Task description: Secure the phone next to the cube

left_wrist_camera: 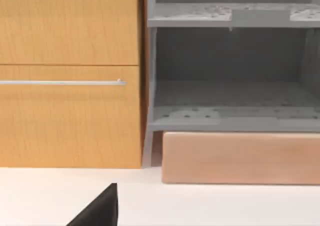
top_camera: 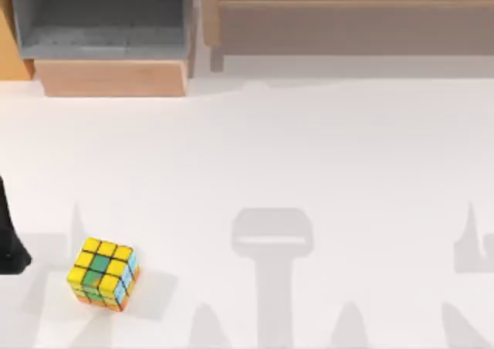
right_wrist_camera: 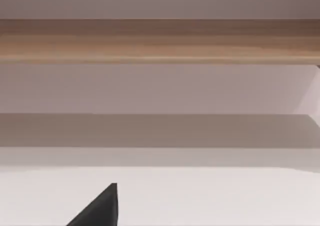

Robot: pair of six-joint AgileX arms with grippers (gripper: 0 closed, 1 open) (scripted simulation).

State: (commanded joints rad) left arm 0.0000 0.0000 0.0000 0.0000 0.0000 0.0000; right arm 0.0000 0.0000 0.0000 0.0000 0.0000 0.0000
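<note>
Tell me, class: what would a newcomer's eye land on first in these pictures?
The bright yellow-topped cube stands out, alone near the front left of the white table. Next comes the wooden cabinet at the back left, its grey shelves open. A dark part of the left arm sits at the left edge.

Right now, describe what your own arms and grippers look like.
Little of them shows. The left arm is a plain black shape at the top view's left edge. In each wrist view, a flat black wedge of the gripper shows. No cables or markings are visible.
</note>
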